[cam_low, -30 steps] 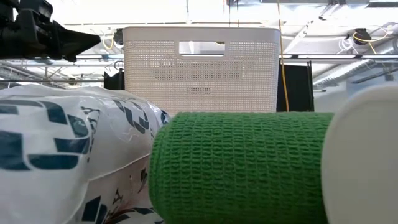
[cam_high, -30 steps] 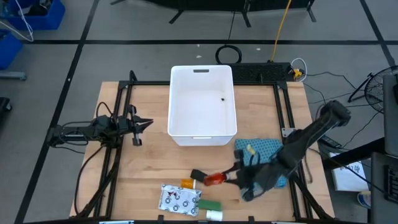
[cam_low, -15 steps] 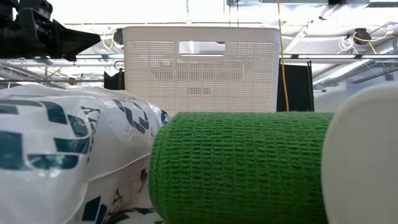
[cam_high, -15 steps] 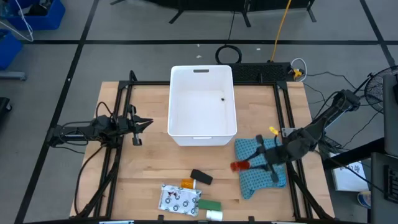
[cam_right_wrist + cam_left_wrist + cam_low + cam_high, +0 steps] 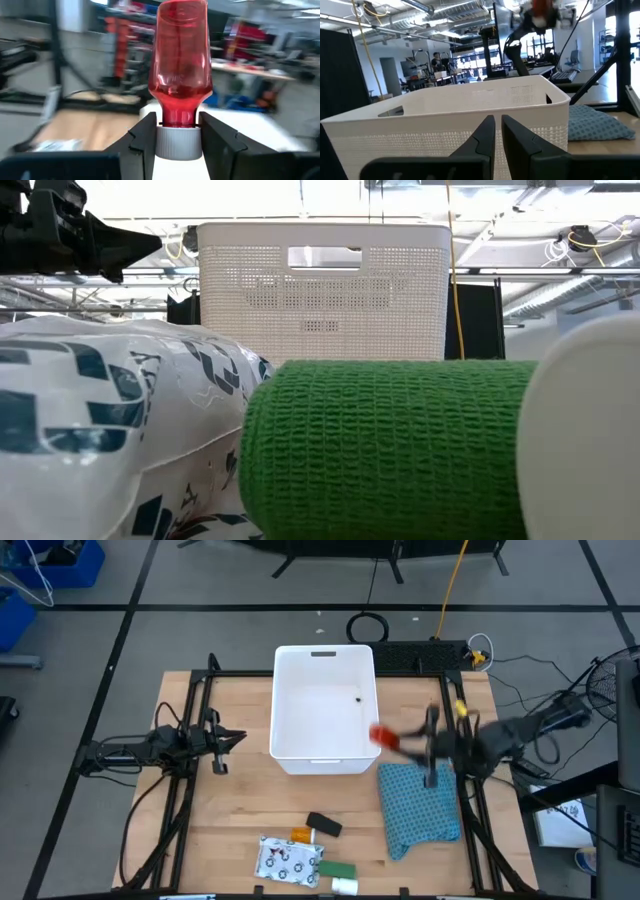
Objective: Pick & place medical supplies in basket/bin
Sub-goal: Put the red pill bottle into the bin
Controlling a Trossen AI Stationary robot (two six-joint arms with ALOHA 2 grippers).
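The left gripper (image 5: pixel 222 738) waits just beside the white rectangular plastic tub (image 5: pixel 290 755), on its left, its fingers nearly together and holding nothing. On the tub's right, the right gripper (image 5: pixel 398 739) has its fingers clamped on the white cap of the translucent red tube (image 5: pixel 182 60), which projects out past the fingertips, just beside the tub's right rim and not yet over its floor. Held only by the cap, the tube could swing or slip, and an early release would likely drop it onto the tub's right rim or the table beside it.
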